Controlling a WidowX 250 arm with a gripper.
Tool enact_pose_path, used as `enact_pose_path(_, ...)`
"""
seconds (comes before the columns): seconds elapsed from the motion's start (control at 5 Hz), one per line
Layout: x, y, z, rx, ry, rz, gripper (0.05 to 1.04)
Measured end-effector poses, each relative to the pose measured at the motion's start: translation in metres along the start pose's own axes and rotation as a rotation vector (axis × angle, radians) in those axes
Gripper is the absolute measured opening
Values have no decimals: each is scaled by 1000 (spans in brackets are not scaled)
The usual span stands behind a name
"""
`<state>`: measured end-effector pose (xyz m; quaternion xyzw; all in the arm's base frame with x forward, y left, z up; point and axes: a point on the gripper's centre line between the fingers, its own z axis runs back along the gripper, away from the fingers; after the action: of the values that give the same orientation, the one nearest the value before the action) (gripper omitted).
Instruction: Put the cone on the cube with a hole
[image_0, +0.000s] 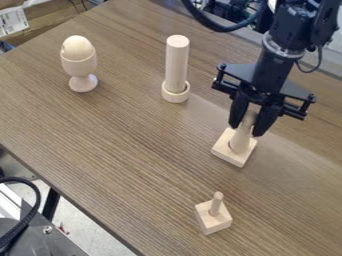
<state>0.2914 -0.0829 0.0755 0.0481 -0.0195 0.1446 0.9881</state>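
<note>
At the far left, a black cable (32, 190) and part of a grey metal surface (27, 237) are cut off by the edge of the camera view, beside the wood-grained counter (120, 150). On the counter's far left part stands a pale wooden egg cup (82, 82) with a rounded egg-like piece (77, 47) in it; the cup hides the lower part of that piece. Next, a tall wooden cylinder (177, 62) stands upright in a low round base (175, 95), its bottom end hidden inside. Nearer the camera, a small block (212, 223) carries a thin upright peg (217, 202). Just beyond and to the right, the wooden cone (241, 139) stands almost upright on the square block (230, 155). A dark crescent shows at its foot, but how deep it sits in the hole is hard to make out. The black gripper (246, 129) hangs over it, its jaws drawn in narrow with the cone between them, covering parts of its upper sides; the very tip is hard to make out. Above, the arm (284, 40) is cut off by the top edge.
</note>
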Motion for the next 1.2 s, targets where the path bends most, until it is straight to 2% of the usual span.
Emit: enact_pose_path(1.2,0,5,-6,2,10,5,334)
